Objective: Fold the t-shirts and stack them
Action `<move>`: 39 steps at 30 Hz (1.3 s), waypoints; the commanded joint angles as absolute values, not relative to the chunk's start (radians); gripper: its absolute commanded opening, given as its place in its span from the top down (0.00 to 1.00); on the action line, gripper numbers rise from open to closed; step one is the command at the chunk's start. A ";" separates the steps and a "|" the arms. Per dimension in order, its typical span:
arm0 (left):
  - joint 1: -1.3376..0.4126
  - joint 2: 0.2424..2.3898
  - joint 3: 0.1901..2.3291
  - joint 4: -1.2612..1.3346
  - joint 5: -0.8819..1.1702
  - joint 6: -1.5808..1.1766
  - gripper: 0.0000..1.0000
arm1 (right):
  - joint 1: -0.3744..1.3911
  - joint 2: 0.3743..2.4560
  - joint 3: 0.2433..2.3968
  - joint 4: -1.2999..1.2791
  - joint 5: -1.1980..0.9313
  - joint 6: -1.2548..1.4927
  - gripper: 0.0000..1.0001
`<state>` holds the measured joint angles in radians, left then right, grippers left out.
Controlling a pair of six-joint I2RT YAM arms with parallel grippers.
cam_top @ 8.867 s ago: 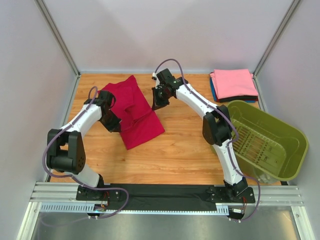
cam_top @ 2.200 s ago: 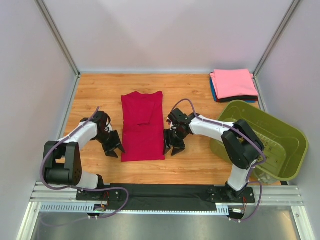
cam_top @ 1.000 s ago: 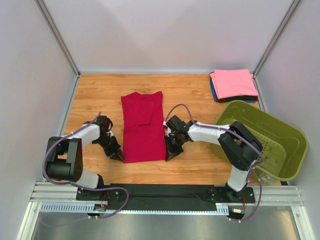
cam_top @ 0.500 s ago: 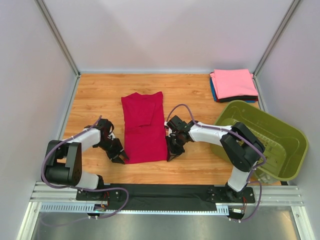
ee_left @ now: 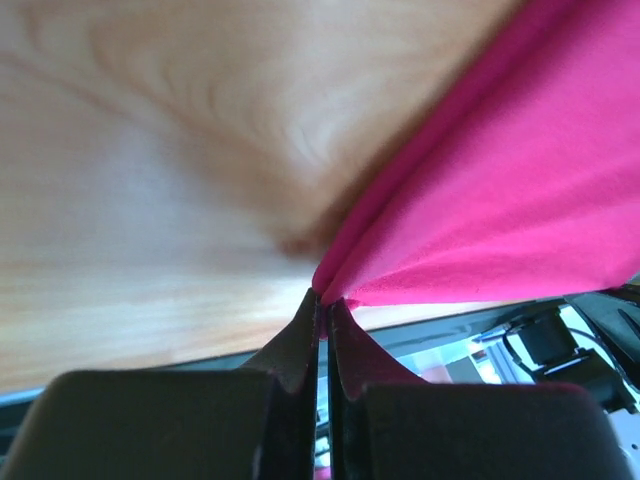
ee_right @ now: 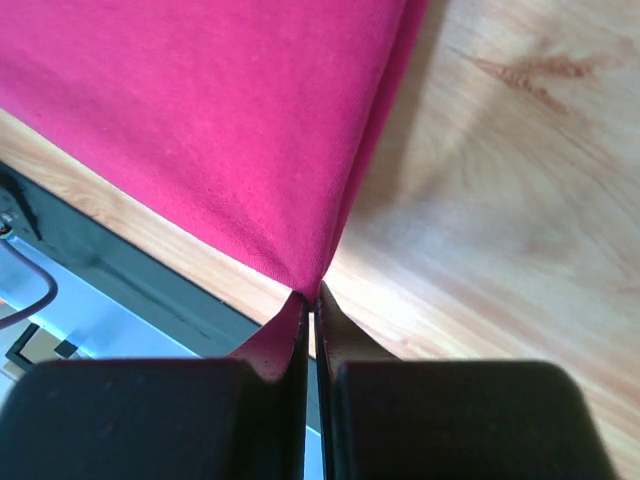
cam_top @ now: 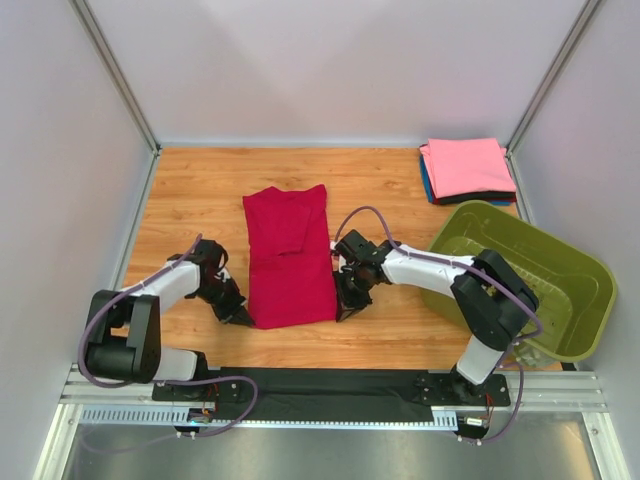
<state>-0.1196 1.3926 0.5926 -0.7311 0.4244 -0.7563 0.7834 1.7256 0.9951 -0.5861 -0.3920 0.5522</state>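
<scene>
The crimson-red t-shirt (cam_top: 289, 258) lies as a long folded strip on the wooden table (cam_top: 400, 330). My left gripper (cam_top: 243, 317) is shut on its near left corner; the left wrist view shows the cloth (ee_left: 520, 200) pinched at my fingertips (ee_left: 324, 300). My right gripper (cam_top: 342, 312) is shut on its near right corner; the right wrist view shows the cloth (ee_right: 220, 120) pinched at my fingertips (ee_right: 311, 293). A stack of folded shirts stands at the far right, pink (cam_top: 467, 165) on top, blue (cam_top: 425, 178) and black (cam_top: 470, 198) edges beneath.
An olive-green plastic basket (cam_top: 520, 280) lies tilted at the right edge, close to my right arm's elbow. Grey walls close in the table on three sides. A black mat (cam_top: 330, 385) and metal rail run along the near edge.
Both grippers moved in from beside the shirt to its near corners and closed on them. The near edge of the shirt has shifted slightly.
</scene>
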 commanded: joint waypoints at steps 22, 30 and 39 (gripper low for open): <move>-0.127 0.939 0.756 -1.035 0.403 -0.851 1.00 | 0.841 1.378 1.134 -0.819 -0.198 0.600 1.00; -0.127 1.037 0.963 -1.060 0.316 -0.805 1.00 | 0.835 1.425 1.291 -0.874 -0.115 0.545 1.00; -0.120 1.273 1.166 -1.005 0.275 -0.776 1.00 | 0.750 1.623 1.535 -0.899 -0.101 0.450 1.00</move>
